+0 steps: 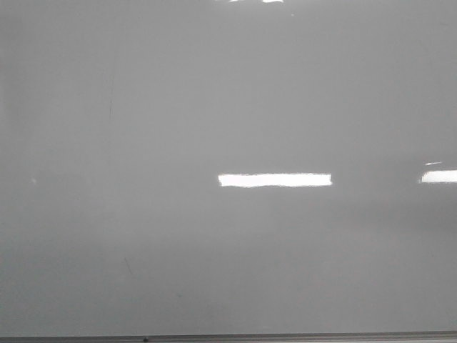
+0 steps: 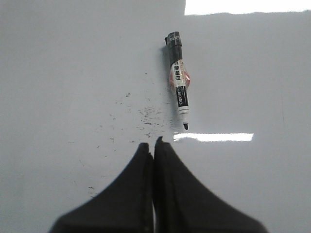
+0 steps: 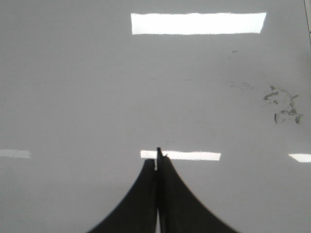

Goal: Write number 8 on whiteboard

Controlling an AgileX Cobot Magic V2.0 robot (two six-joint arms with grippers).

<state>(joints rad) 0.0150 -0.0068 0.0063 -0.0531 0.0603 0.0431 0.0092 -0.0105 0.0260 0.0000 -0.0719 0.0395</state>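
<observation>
The whiteboard (image 1: 228, 114) is a glossy pale grey surface that fills the front view, with a thin grey frame along its near edge. No number 8 shows on it in any view. A marker (image 2: 179, 80) with a black cap end, white labelled body and bare black tip lies flat on the board in the left wrist view. My left gripper (image 2: 153, 142) is shut and empty, its tips a short way from the marker's tip. My right gripper (image 3: 157, 156) is shut and empty over bare board (image 3: 97, 97). Neither gripper shows in the front view.
Small black ink specks (image 2: 146, 114) scatter on the board beside the marker. A grey smudge of erased ink (image 3: 284, 104) lies on the board in the right wrist view. Faint grey scratch marks (image 1: 111, 96) and bright light reflections (image 1: 275, 180) show in the front view.
</observation>
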